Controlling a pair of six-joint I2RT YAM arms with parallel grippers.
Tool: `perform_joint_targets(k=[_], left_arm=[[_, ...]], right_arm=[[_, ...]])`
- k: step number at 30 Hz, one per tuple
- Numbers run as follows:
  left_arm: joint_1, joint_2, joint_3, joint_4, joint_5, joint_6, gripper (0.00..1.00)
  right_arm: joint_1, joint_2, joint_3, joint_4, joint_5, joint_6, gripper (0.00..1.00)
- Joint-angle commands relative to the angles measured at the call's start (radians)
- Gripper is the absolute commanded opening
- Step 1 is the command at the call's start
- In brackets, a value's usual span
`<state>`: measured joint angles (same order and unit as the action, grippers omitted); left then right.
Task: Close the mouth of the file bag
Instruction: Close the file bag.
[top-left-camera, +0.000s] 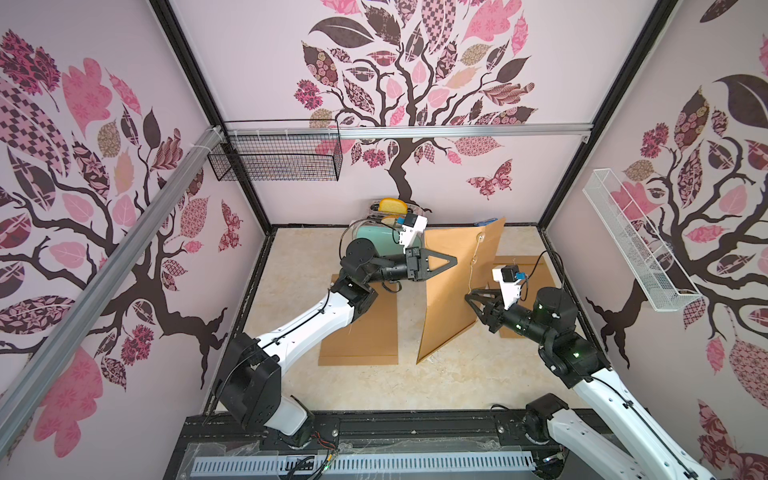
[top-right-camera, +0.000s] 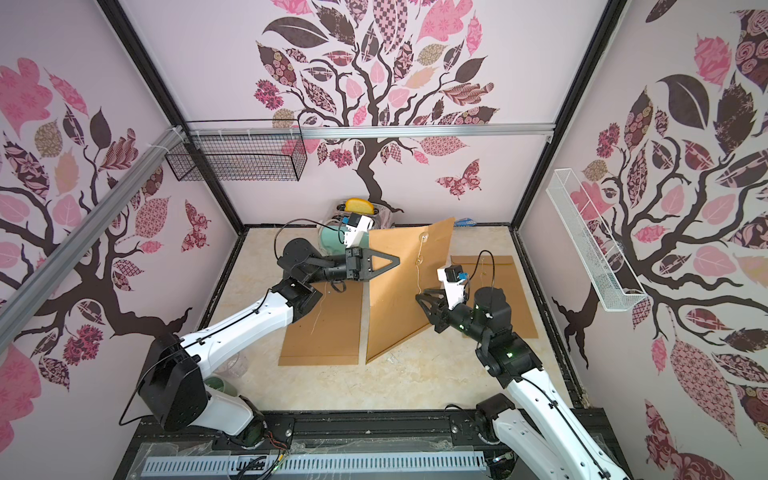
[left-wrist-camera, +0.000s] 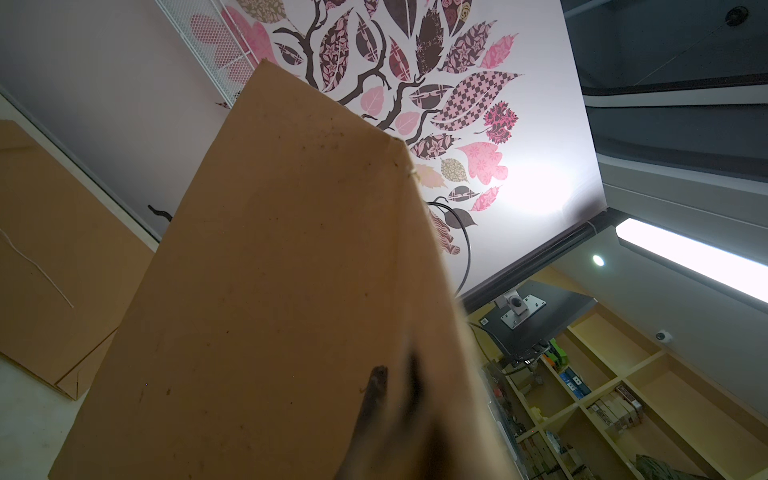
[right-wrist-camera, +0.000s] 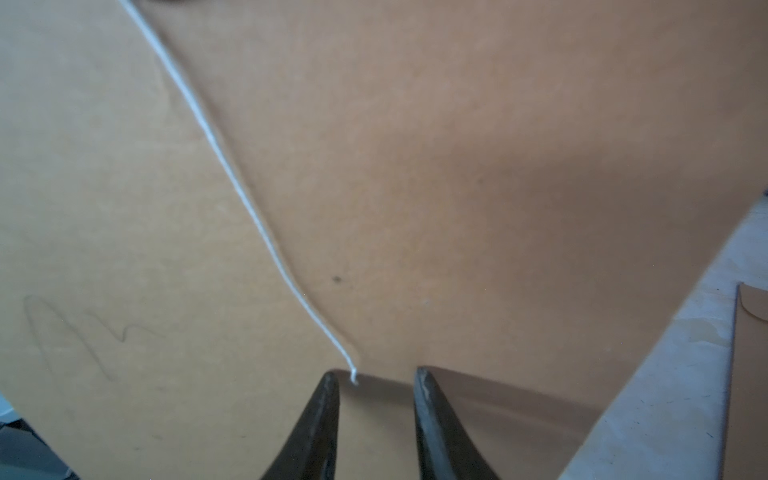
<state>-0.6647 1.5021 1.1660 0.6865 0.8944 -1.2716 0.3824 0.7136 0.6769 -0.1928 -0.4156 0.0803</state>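
Desk: beige marbled top (top-left-camera: 374, 386) inside a black frame.
Walls: pale pink walls (top-left-camera: 415, 174) on three sides, printed with a brown and pink tree.
Rail: aluminium rail (top-left-camera: 457, 131) across the back wall; a second runs along the left wall.
Black basket: wire, hung at the back wall's left end (top-left-camera: 274, 160).
White basket: mesh, hung on the right wall (top-left-camera: 636, 241).
Room beyond: the left wrist view shows a ceiling strip light (left-wrist-camera: 690, 262) and open shelves (left-wrist-camera: 602, 395).
Bag: kraft bag (top-left-camera: 453, 311) at mid-desk, standing on edge and tilted, one lower corner on the desk toward the near edge, top reaching toward the far edge.
String: white string (top-left-camera: 473, 266) hangs from a fastener near the bag's top, down the face toward the right arm.
Left gripper: clenched (top-left-camera: 451, 261) on the bag's upper edge, holding it up.
Right gripper: released (right-wrist-camera: 376, 374), jaws apart, close to the bag's face; the string's loose end lies between the fingertips (right-wrist-camera: 330, 380), unpinched.
Left flat bag: flat on the desk (top-left-camera: 361, 332), just beside the standing bag.
Right flat bag: flat near the right edge (top-left-camera: 523, 270), partly under the right arm.
Bread: yellow slice (top-left-camera: 392, 205) at the far edge; a teal item (top-left-camera: 370, 237) in front of it, kind unclear.
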Motion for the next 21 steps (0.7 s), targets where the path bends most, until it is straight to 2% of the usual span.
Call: perform_joint_targets(k=[1, 6, 11, 13, 21], left_arm=[[-0.009, -0.018, 0.005, 0.038, 0.001, 0.008, 0.00], [-0.010, -0.016, 0.009, 0.042, 0.000, 0.003, 0.00], [-0.009, -0.010, 0.007, 0.066, 0.000, -0.014, 0.00], [-0.010, -0.008, 0.008, 0.070, -0.001, -0.018, 0.00], [-0.010, -0.012, -0.001, 0.067, 0.001, -0.016, 0.00]], right_arm=[[0.007, -0.005, 0.032, 0.102, 0.020, 0.046, 0.33], [0.007, 0.020, 0.057, 0.094, 0.016, 0.032, 0.29], [0.008, 0.033, 0.057, 0.092, -0.030, 0.029, 0.11], [0.007, 0.026, 0.056, 0.083, -0.032, 0.025, 0.00], [-0.007, 0.027, 0.098, -0.006, 0.006, 0.025, 0.00]])
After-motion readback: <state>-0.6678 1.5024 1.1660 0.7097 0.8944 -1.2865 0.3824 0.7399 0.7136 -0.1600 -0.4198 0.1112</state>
